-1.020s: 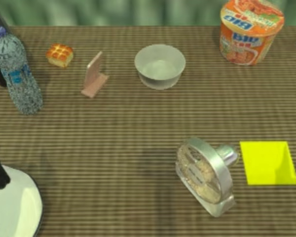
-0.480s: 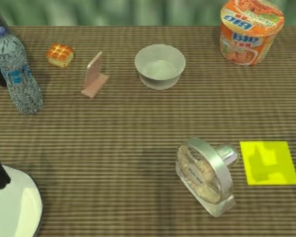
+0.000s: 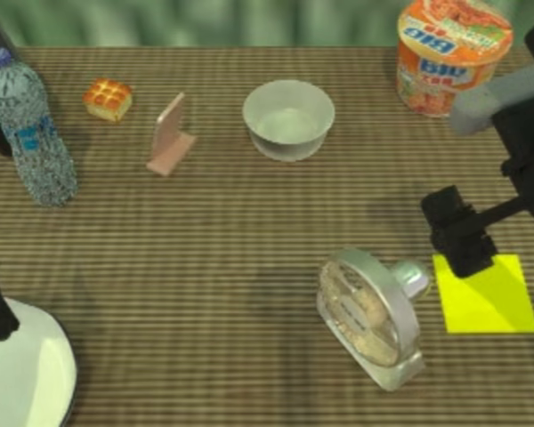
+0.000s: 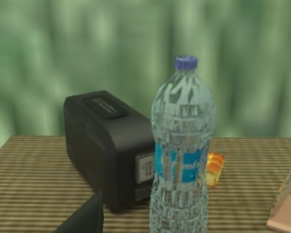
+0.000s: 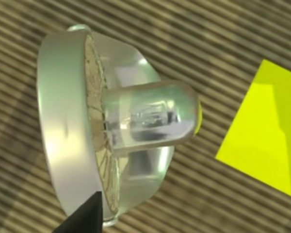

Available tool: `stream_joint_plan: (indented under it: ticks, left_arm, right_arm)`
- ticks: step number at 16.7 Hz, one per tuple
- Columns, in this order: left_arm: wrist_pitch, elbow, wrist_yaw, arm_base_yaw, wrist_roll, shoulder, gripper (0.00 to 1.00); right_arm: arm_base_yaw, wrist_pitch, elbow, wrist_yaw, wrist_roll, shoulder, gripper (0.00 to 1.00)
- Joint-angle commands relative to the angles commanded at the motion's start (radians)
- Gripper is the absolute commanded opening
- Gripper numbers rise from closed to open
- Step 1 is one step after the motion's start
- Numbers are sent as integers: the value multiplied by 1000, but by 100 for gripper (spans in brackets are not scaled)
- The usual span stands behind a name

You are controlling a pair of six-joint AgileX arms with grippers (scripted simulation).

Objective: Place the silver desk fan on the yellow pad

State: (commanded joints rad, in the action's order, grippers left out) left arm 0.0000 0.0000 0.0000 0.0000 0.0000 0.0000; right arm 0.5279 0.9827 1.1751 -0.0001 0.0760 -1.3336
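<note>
The right arm reaches in from the right edge of the table, its right gripper (image 3: 463, 238) hanging above the surface. The left arm stays parked at the lower left corner.

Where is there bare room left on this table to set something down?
Bare table spans the middle, between the bowl and the silver desk fan. It is crowded on the right, where the right gripper overhangs the yellow pad beside the fan.

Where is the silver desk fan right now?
In the top view the silver desk fan stands on the table's right half, just left of the yellow pad, not on it, with the right gripper above the pad's far edge.
</note>
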Motion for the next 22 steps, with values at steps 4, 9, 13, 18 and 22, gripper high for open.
stream_joint_plan:
  ticks: [4,9,13,18,22]
  left_arm:
    - [0,0,0,0,0,0,100]
    - [0,0,0,0,0,0,100]
    - [0,0,0,0,0,0,100]
    - [0,0,0,0,0,0,100]
    - [0,0,0,0,0,0,100]
  right_arm:
    - [115,216,284,2,22,-318,100]
    - [195,362,475,2,37,-532,100]
    - [200,372,486,2,38,-545,100]
    - [198,329,444,2,36,-546,100]
    - [201,206,335,2,39,-556,100]
